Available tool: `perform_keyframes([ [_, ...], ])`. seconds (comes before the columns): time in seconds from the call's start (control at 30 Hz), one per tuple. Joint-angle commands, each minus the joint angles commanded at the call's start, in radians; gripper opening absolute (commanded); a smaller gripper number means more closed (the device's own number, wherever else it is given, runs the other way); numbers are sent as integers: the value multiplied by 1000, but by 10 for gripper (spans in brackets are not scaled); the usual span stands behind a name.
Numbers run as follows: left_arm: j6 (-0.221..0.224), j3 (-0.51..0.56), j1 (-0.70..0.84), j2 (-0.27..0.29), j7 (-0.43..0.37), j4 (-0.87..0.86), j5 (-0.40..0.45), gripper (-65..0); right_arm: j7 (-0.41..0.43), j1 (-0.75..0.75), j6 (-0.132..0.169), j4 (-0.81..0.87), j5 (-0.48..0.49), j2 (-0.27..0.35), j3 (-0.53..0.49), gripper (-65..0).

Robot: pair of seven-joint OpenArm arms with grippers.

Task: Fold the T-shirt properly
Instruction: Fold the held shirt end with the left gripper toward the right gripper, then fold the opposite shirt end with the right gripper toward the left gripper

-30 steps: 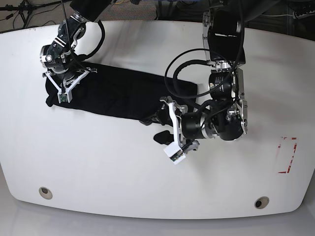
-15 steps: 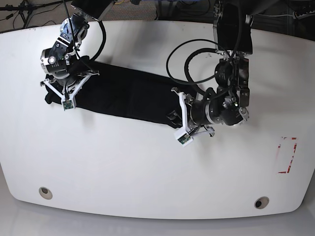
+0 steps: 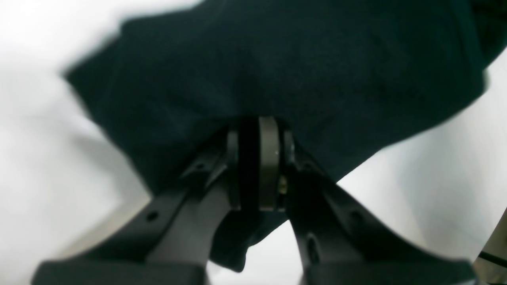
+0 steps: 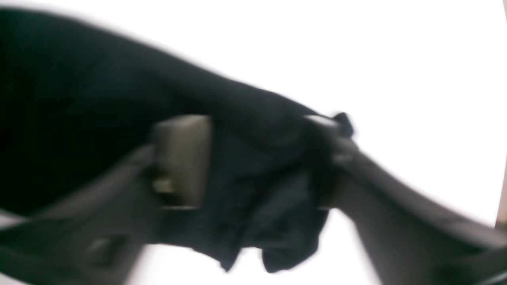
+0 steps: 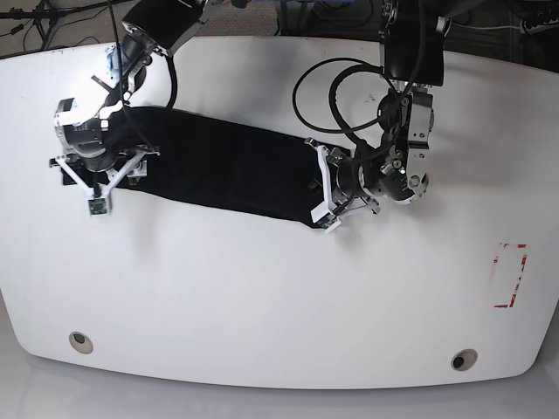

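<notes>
Two dark grey grippers bracket the long, folded, soft black T-shirt on the smooth white table. My right gripper gapes wide above its rumpled end; my left gripper is closed at its other end, grip uncertain.

The long black T-shirt of soft cloth looks matt, smooth across its broad stretch in the left wrist view and rumpled with small creases toward its end in the right wrist view. Under it, the wide white tabletop appears smooth, with a faint soft sheen, its material not clear from the views. The dark grey left gripper with slender fingers and the matching right gripper look like matt plastic, blurred up close, with a small brassy, metal-looking spot on a finger of each.
</notes>
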Motion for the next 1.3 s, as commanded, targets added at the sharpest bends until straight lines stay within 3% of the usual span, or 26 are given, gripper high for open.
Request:
perform_keyframes([
  [0.03,0,0,0,-5,-6,-9,-3,-608,-9,3,0,-8,28,3,20,0],
  [0.13,0,-3,0,-18,-23,-44,-9,-608,-58,25,0,-44,147,20,92,0],
  [0.27,0,-5,0,-43,-26,-81,-9,-608,-158,51,0,-117,293,84,199,0],
  [0.43,0,-6,0,-83,-49,-103,-9,-608,-224,68,0,-229,446,146,331,0],
  [0.57,0,-6,0,-110,-71,-127,-11,-608,-232,61,0,-315,514,201,374,0],
  [0.83,0,-6,14,-140,-72,-129,-11,-607,-227,41,0,-499,529,302,445,0],
  [1.13,0,-6,20,-143,-72,-129,-11,-607,-215,18,0,-666,634,302,448,0],
  [1.3,0,-6,20,-143,-74,-130,-11,-607,-215,12,0,-675,686,242,410,0],
])
